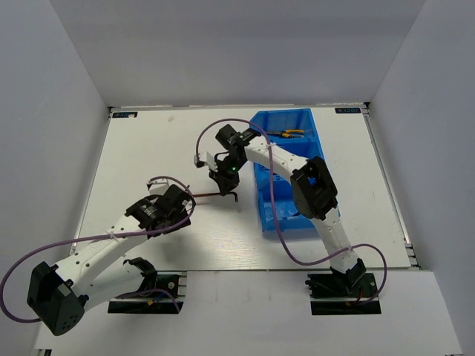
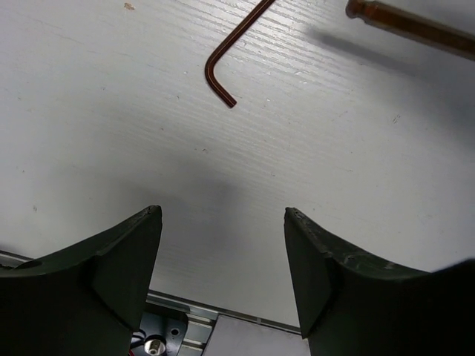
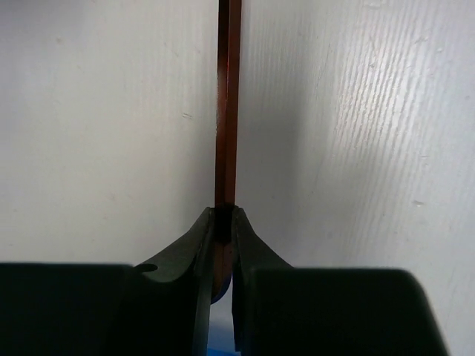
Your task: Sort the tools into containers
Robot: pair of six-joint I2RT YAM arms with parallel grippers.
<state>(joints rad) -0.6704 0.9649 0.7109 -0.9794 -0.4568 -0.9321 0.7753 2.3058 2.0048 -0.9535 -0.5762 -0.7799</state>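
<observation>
My right gripper (image 1: 225, 183) reaches left from the blue bins (image 1: 312, 152) and is shut on a dark brown hex key (image 3: 228, 111), whose long shaft sticks out past the fingertips (image 3: 205, 230) above the white table. That shaft also shows in the left wrist view (image 2: 415, 24), with its shadow below it. A second L-shaped hex key (image 2: 221, 70) lies flat on the table just ahead of my left gripper (image 2: 223, 213), which is open, empty and low over the table (image 1: 180, 205). Yellow-handled pliers (image 1: 286, 134) lie in the far bin. No screwdrivers are in view.
The three joined bins run front to back on the right half of the table, with my right arm crossing over them. The table's near metal rail (image 2: 193, 315) lies nearer the front than my left gripper. Grey walls enclose the table on three sides.
</observation>
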